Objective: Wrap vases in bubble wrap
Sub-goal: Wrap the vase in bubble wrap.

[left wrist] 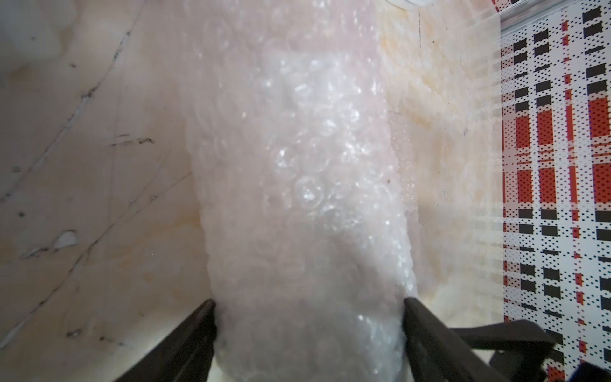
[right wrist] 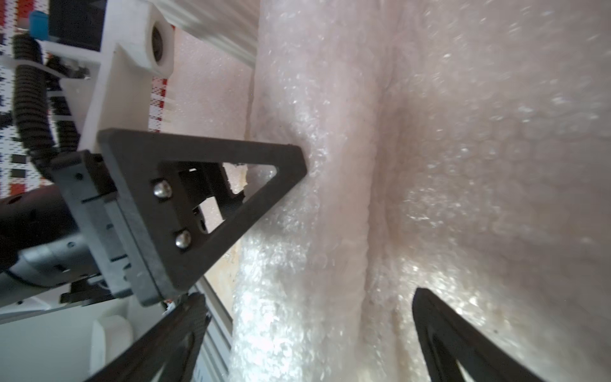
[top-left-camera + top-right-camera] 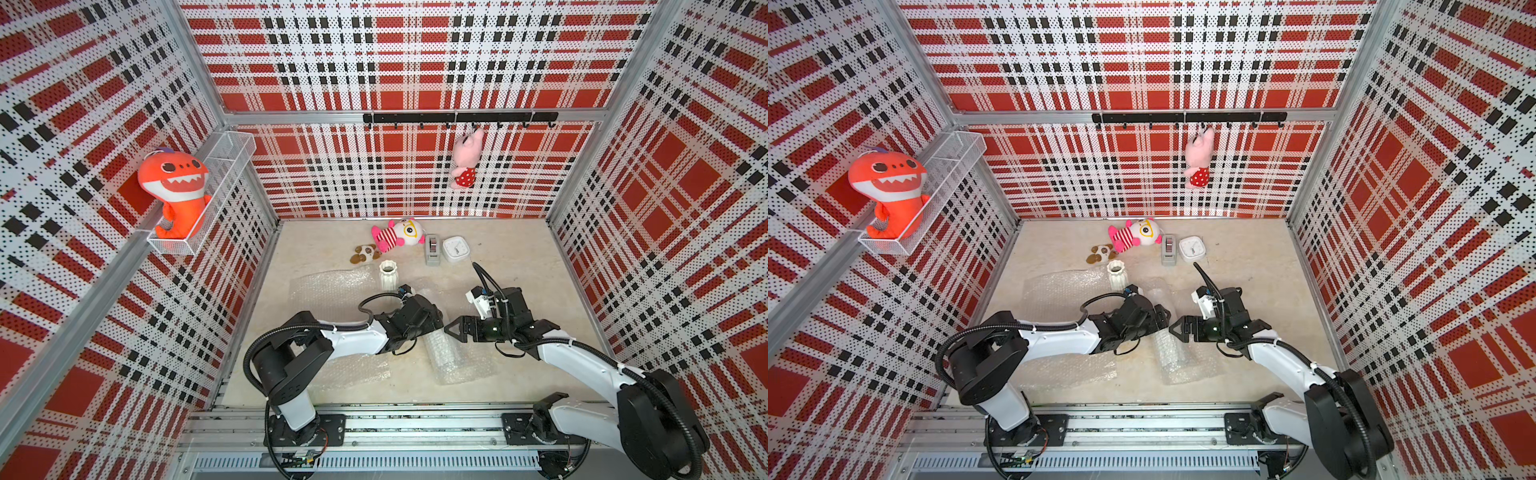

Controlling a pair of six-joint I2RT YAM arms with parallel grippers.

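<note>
In a top view a basket [image 3: 235,145] holds a shark [image 3: 176,187]; a vase [image 3: 388,275] stands on the desk [image 3: 519,257], plaid walls [image 3: 415,62] around. Left wrist: left tool [image 1: 309,301] hugs the wrap roll [image 1: 297,165] on the desk. Right wrist: right tool [image 2: 307,292] wide, holding nothing.

Headcount for the table [image 3: 519,257]: one bare white vase [image 3: 388,274] and two lots of bubble wrap, a flat sheet [image 3: 328,291] and a rolled-up bundle [image 3: 455,357] (can't tell what's inside it). Plush toys come to four: an orange shark [image 3: 176,191], a pink pig [image 3: 467,160], a pink-striped doll [image 3: 395,235] and a small brown-and-white dog [image 3: 365,253]. One tape dispenser [image 3: 432,249], one white clock [image 3: 456,248]. One wire basket [image 3: 232,145], one hook rail [image 3: 457,117]. Robot arms: two, left arm [image 3: 345,336] and right arm [image 3: 582,357].
</note>
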